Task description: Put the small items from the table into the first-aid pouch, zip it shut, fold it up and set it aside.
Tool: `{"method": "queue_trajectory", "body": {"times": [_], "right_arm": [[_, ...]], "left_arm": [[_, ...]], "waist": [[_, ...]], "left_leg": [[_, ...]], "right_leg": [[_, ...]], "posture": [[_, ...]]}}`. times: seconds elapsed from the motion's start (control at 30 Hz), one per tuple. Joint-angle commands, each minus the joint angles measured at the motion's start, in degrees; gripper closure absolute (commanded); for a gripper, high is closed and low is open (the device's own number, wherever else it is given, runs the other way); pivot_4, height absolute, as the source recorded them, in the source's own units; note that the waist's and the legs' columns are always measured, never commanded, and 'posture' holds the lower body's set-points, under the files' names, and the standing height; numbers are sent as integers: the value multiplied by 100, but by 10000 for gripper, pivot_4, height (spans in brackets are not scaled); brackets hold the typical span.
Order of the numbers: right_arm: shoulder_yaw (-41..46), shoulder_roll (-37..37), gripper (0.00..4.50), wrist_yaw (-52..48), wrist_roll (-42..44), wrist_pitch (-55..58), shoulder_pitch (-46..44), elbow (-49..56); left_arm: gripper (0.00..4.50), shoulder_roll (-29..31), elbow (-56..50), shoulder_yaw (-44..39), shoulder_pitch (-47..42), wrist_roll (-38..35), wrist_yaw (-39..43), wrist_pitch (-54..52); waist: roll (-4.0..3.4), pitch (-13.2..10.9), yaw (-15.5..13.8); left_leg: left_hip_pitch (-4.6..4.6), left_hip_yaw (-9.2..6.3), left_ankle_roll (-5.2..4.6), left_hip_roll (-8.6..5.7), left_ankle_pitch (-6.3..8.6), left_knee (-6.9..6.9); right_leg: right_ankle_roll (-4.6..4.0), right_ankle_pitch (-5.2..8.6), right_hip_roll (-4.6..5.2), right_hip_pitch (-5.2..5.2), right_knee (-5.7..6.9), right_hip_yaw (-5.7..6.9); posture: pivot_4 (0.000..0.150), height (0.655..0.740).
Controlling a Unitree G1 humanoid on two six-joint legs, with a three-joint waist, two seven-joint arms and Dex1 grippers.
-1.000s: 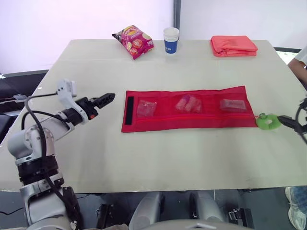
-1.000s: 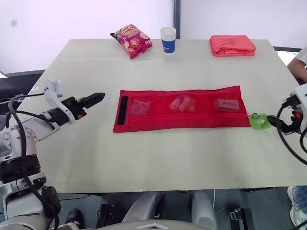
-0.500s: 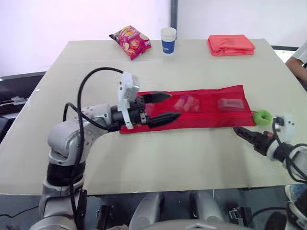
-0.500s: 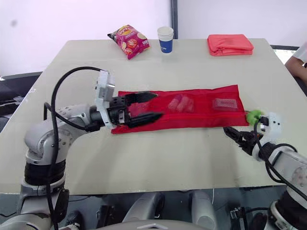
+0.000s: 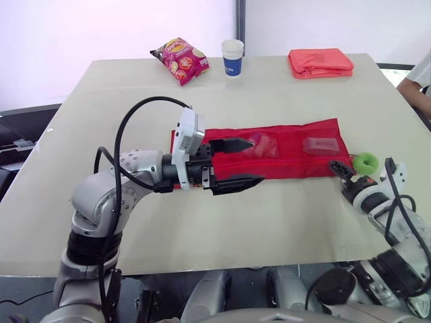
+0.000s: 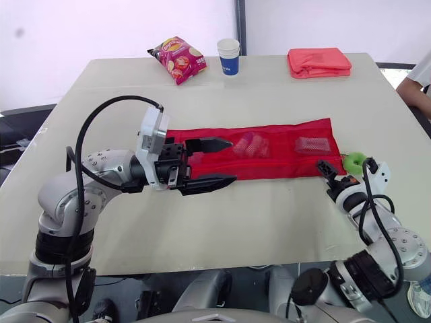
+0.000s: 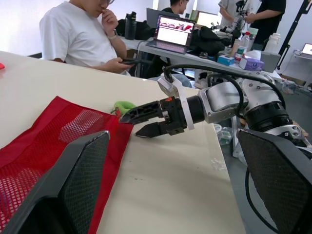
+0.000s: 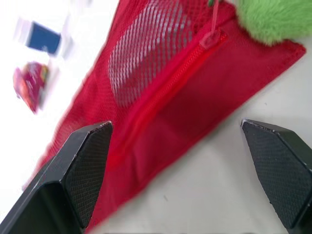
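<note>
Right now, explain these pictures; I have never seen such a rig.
A two-armed humanoid robot. Two pictures come from its head camera, two from its wrist cameras. On the table lies a red mesh pouch, small items in its pockets, a green zip pull at one end. A chip bag, paper cup and folded cloth sit at the far edge. The left gripper hovers open over the pouch; the right gripper, also open, is beside the pull. Neither holds anything.

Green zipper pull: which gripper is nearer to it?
Right. The right gripper sits close beside the green zipper pull; the left gripper is over the left half of the pouch, well away.
</note>
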State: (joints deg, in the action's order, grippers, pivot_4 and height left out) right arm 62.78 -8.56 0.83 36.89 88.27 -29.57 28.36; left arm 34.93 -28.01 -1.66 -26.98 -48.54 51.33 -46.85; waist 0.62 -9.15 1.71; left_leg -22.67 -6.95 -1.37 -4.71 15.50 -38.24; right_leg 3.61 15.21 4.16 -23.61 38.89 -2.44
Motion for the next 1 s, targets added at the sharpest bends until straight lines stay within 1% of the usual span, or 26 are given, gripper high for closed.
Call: {"method": "queue_trajectory", "body": {"times": [0.03,0.23,0.33,0.43,0.5,0.6,0.63,0.7,0.73,0.8,0.93,1.0], "right_arm": [[475,-547,0,449,196,-383,-287,-290],[502,-764,0,1113,1070,-1024,-373,-741],[254,-727,0,1475,1579,-1359,-299,-953],[-152,-538,0,1721,1897,-1605,-205,-1113],[-680,-203,0,1750,1798,-1609,-34,-1085],[-2283,939,0,1337,1135,-1289,628,-642],[-2554,1193,0,1184,1163,-1221,760,-497],[-2803,1713,0,880,1337,-1050,978,-271],[-2624,1815,0,871,1517,-885,979,-330],[-2248,1780,0,965,1741,-813,892,-587],[-1608,1254,0,1674,1904,-924,530,-1208],[-1300,993,0,2038,2160,-1043,335,-1422]], "left_arm": [[376,93,-229,-159,100,-54,-36,156],[376,126,-280,-193,263,-69,-104,237],[376,127,-285,-180,305,-64,-125,275],[376,139,-284,-159,340,-52,-133,311],[376,155,-286,-152,361,-47,-135,336],[376,188,-289,-157,395,-44,-128,360],[376,197,-290,-159,401,-49,-131,363],[376,214,-288,-161,425,-63,-128,370],[376,214,-279,-165,445,-77,-126,373],[376,198,-262,-152,475,-87,-125,383],[376,162,-264,-106,514,-49,-133,438],[376,164,-254,-105,507,-50,-146,452]], "waist": [[-1,1,14],[-1,4,0],[-2,4,17],[-3,4,47],[-6,2,86],[-17,3,90],[-18,3,82],[-18,2,72],[-19,2,75],[-24,-1,53],[-24,-1,55],[-20,2,66]], "left_leg": [[0,0,0,0,0,0],[0,0,0,-2,0,-1],[0,0,-1,-2,0,-1],[0,0,-1,-2,0,0],[1,0,0,0,0,2],[1,7,0,4,0,12],[1,9,-1,4,0,12],[0,10,-1,3,0,13],[0,9,-2,3,0,13],[0,9,-2,4,0,11],[2,7,-2,4,0,10],[2,7,-2,4,0,10]], "right_leg": [[0,0,0,0,0,0],[0,0,2,3,-1,1],[0,0,2,3,0,0],[0,0,1,2,0,-1],[0,0,-1,1,0,-2],[-1,1,-6,-7,-1,-8],[-2,1,-6,-7,-2,-8],[-1,2,-5,-6,-6,-8],[-1,2,-5,-6,-6,-8],[-1,2,-5,-3,-5,-8],[-1,1,-6,-1,-4,-7],[-1,1,-6,0,-5,-7]], "posture": [[1500,7400],[1500,7400],[1500,7400],[1500,7400],[1500,7400],[1500,7400],[1500,7400],[1500,7400],[1500,7400],[1500,7400],[1500,7400],[1500,7400]]}}
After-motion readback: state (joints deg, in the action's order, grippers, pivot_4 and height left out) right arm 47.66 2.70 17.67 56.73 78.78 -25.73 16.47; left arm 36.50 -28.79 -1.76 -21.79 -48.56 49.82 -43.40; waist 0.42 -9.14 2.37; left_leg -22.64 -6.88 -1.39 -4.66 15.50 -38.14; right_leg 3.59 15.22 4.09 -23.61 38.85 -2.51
